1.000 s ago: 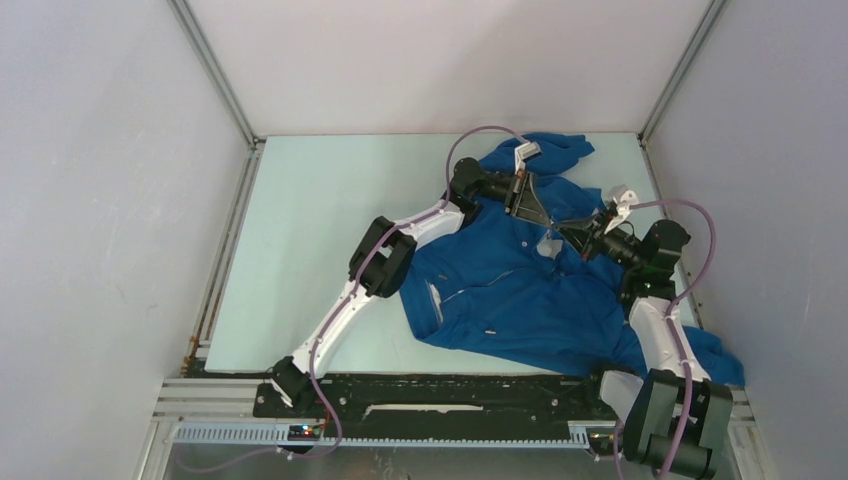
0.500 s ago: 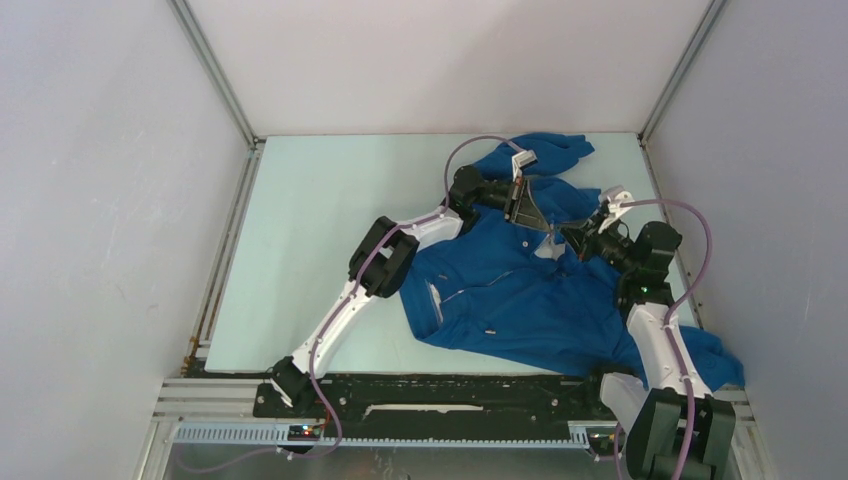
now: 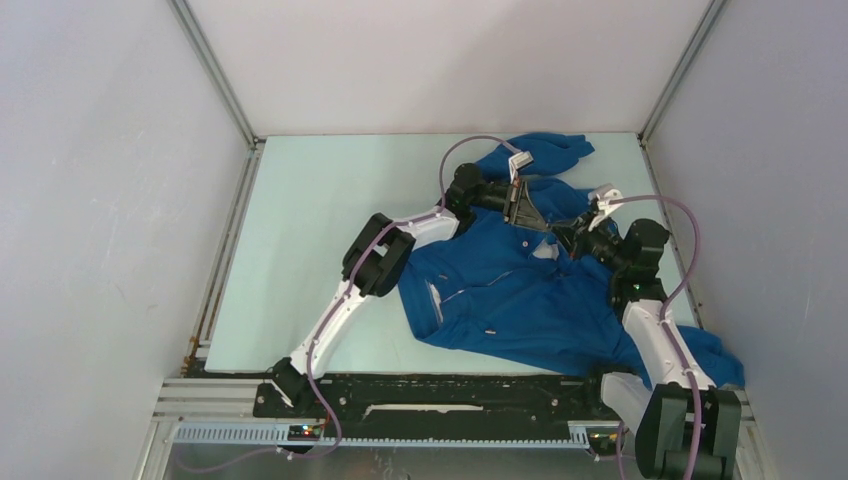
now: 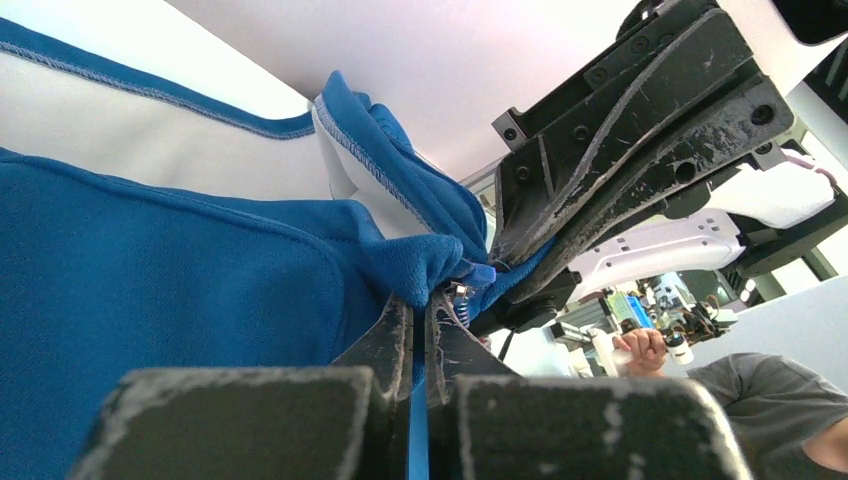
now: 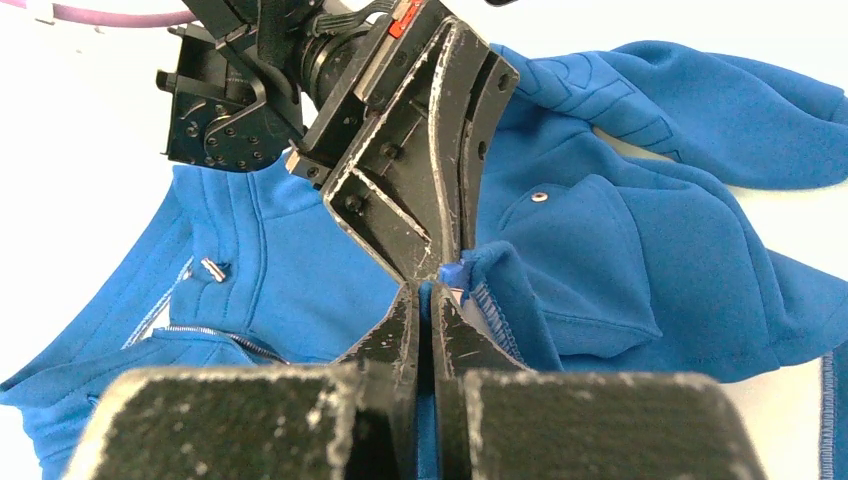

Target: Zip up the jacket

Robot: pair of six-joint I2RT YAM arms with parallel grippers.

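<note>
Jacket (image 3: 500, 300), blue and rumpled, lay on the pale counter (image 3: 310, 220), filling the stretch from the middle out toward 3 o'clock. One sleeve (image 3: 555, 150) reached up to about 1 o'clock, near the far edge. Another blue fold spilled over the near edge at about 5 o'clock, beside my right arm's base. A light zipper (image 3: 470, 292) ran across the front panel toward 9 o'clock.

My two hands met over the neck of the jacket, just right of the counter's centre, tips almost touching. My left hand (image 4: 420, 305) came in from 10 o'clock. Its fingers were pressed together, with a bunched blue edge clamped between them and a few metal zipper teeth showing right at the tips. My right hand (image 5: 425, 295) came in from 3 o'clock. Its fingers were likewise together, pinching a stitched blue edge, and a strip of blue cloth ran down between them.

From my right wrist I saw the fabric lifted into a small peak where both hands gripped. A round snap (image 5: 539, 197) sat on the panel at 2 o'clock from that peak. The open zipper line (image 5: 215, 340) trailed off toward 8 o'clock.
</note>
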